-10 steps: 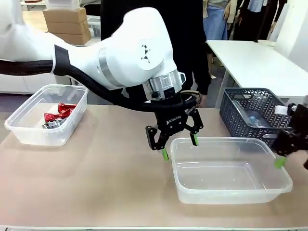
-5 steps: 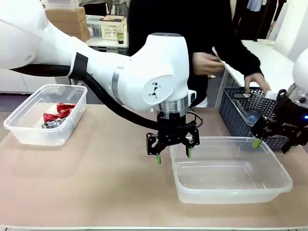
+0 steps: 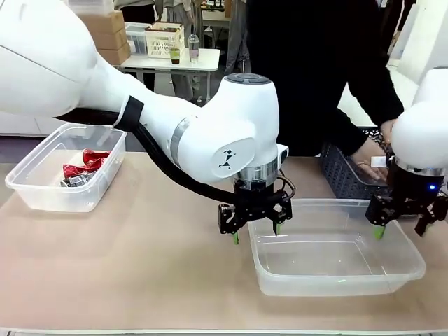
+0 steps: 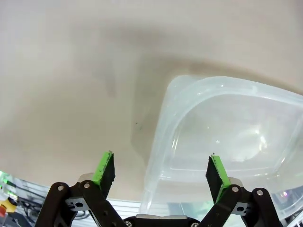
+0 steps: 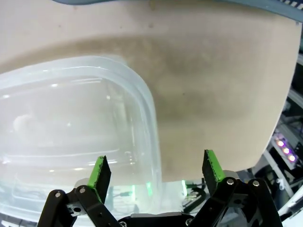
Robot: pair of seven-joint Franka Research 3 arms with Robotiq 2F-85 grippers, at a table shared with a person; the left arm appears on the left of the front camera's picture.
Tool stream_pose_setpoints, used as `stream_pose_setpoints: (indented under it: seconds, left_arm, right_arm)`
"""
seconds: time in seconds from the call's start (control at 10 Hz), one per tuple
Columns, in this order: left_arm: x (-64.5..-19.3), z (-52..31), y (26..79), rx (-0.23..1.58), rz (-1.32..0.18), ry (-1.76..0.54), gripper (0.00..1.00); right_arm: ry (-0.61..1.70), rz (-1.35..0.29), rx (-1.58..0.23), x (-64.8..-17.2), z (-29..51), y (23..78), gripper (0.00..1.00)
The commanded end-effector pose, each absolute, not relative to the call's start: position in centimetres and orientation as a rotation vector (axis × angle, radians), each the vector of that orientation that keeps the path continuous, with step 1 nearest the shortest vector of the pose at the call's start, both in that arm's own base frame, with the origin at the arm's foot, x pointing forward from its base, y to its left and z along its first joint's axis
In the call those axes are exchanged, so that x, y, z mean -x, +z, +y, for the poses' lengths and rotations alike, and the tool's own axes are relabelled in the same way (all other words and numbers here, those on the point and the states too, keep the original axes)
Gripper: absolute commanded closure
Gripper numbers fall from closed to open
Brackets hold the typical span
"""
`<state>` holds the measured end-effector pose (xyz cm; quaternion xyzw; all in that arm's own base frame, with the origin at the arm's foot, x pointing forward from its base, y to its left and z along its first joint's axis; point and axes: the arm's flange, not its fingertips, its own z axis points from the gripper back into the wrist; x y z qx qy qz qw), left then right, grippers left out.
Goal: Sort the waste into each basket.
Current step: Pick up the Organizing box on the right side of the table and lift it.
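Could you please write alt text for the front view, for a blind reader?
The left gripper and right gripper hang open over opposite ends of an empty clear tub; a second tub at far left holds red cans.

From here the counter (image 3: 126, 259) reads as a smooth, matt beige sheet. The near tub (image 3: 329, 283) and far tub (image 3: 43, 201) are clear, glossy plastic, catching light along their rims. The cans (image 3: 82, 166) look like crumpled, shiny red metal. The basket (image 3: 339, 178) is dull dark plastic lattice. My left claw (image 3: 255, 234) and right claw (image 3: 400, 229) are matt black with green pads (image 4: 105, 169), and the arm shell (image 3: 231, 133) is glossy white.
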<state>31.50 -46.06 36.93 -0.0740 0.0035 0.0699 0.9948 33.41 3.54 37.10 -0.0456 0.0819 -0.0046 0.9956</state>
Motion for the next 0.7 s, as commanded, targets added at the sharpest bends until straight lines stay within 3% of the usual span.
stream_pose_setpoints:
  seconds: [0.0, 0.2, 0.3, 0.4, 0.5, 0.6]
  left_arm:
    - [-31.34, -46.10, 36.64, 0.105, -0.034, 0.168, 0.00]
    - [-31.50, -45.88, 36.81, 0.122, 0.001, 0.130, 0.00]
    - [-31.55, -46.02, 36.87, 0.122, -0.011, 0.117, 0.00]
    - [-31.26, -46.07, 36.80, 0.100, -0.020, 0.107, 0.60]
    - [-31.16, -46.09, 36.71, 0.098, -0.027, 0.105, 0.60]
    - [-31.23, -46.15, 36.74, 0.100, -0.027, 0.096, 1.00]
  right_arm:
    - [0.049, 0.164, 0.115, -29.17, 3.05, 34.13, 0.00]
    - [0.049, 0.183, 0.087, -29.24, 3.05, 34.20, 0.00]
    - [0.055, 0.193, 0.060, -29.09, 2.88, 34.21, 0.49]
    - [0.067, 0.206, 0.037, -29.08, 2.71, 34.19, 0.59]
    - [0.063, 0.214, 0.025, -29.07, 2.59, 34.16, 1.00]
    - [0.062, 0.221, 0.024, -29.02, 2.49, 34.19, 1.00]
